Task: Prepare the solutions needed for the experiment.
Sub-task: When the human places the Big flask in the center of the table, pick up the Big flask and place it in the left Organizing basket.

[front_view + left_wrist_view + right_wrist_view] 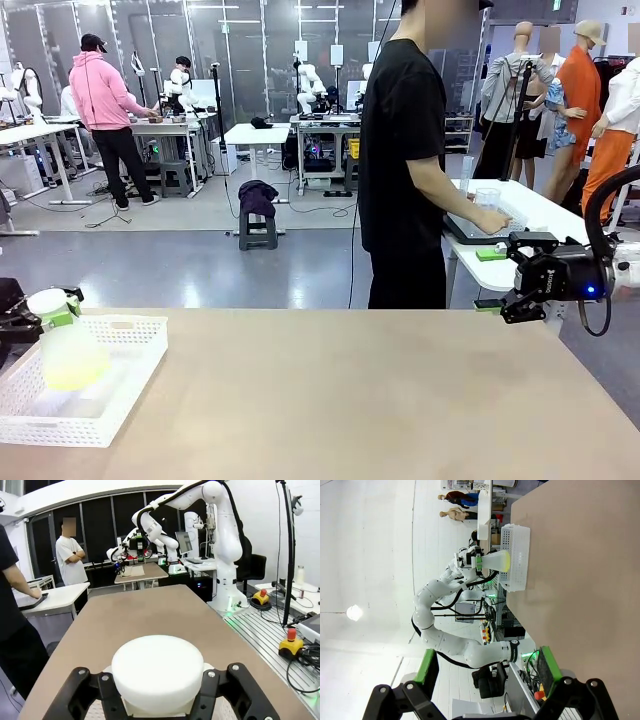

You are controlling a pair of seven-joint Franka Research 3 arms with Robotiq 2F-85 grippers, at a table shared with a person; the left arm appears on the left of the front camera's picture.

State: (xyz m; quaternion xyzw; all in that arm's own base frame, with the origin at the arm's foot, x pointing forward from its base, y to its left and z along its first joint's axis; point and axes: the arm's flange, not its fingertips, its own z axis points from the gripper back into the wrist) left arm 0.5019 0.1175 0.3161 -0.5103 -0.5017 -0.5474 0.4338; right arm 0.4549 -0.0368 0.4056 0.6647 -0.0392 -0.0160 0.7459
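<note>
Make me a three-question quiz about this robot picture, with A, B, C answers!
1. Where is the white basket?
A. On the table's left end
B. On the table's right end
C. On the floor

2. What colour is the liquid in the flask?
A. Dark red
B. Pale yellow-green
C. Blue

3. What is the left tool doing?
A. Hanging open with nothing in it
B. Lying flat on the table
C. Shut on the flask's neck, under its white cap

Answers:
1. A, the front view shows the basket at the left end of the tan table.
2. B, the liquid at the flask's bottom glows pale yellow-green.
3. C, the left wrist view shows the fingers closed around the neck just below the cap, while the right tool stands open off the table's right edge.
</note>
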